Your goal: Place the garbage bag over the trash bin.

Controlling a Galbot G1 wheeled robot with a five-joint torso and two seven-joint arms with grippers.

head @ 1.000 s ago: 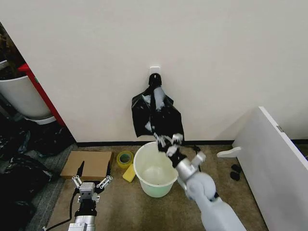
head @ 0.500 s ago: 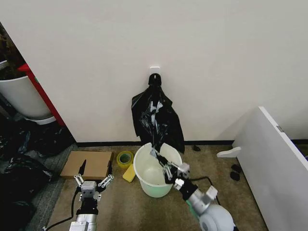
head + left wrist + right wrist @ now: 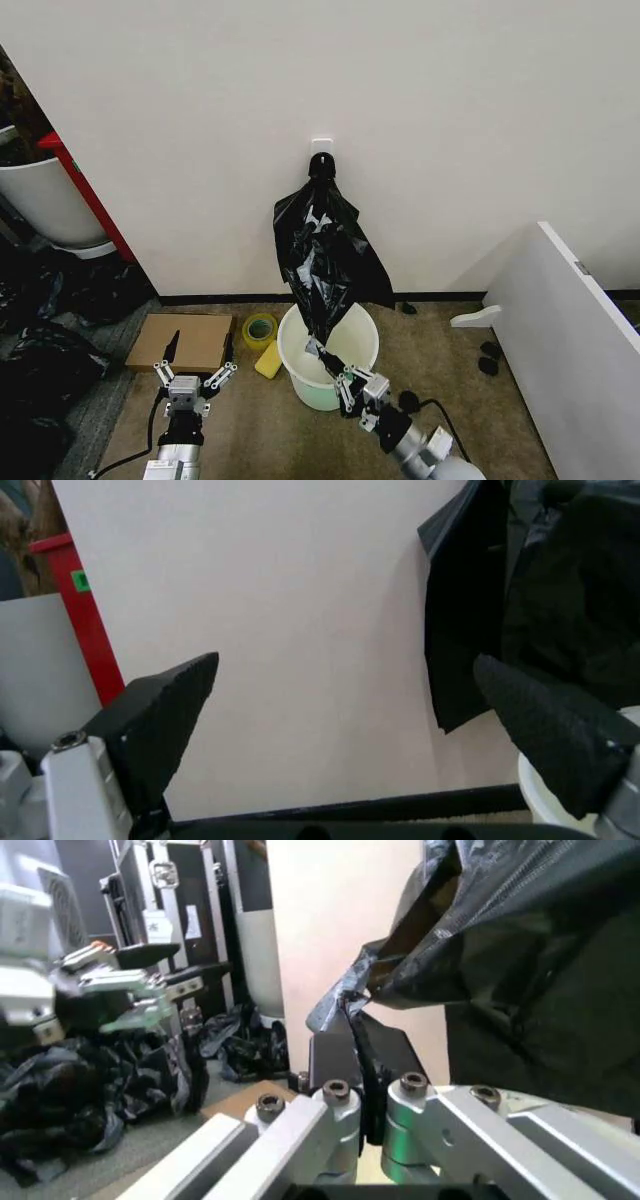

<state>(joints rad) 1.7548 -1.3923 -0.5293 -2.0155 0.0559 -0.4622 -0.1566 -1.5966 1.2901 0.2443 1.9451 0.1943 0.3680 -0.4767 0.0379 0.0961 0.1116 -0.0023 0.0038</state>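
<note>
The trash bin [image 3: 300, 345], a round white bucket, stands on the carpet by the wall. Black bags hang bunched from a white hook [image 3: 322, 148] above it. One of them, the garbage bag [image 3: 325, 270], is stretched down from the bunch over the bin's opening. My right gripper [image 3: 328, 362] is shut on its lower end, over the bin's opening. In the right wrist view, crinkled black plastic [image 3: 520, 952] runs into the closed fingers [image 3: 335, 1057]. My left gripper [image 3: 188, 380] hangs open, low and left of the bin, with nothing between its fingers [image 3: 165, 712].
A flat cardboard box [image 3: 185, 340], a yellow tape roll [image 3: 260, 328] and a yellow sponge [image 3: 268, 362] lie left of the bin. A larger white tub with a red bar [image 3: 45, 200] and a dark heap of bags [image 3: 40, 370] sit far left. A white panel [image 3: 565, 340] leans at the right.
My right gripper has come down from the hanging bags and drawn back over the bin's opening, pulling black plastic down with it. The left arm has not moved.
</note>
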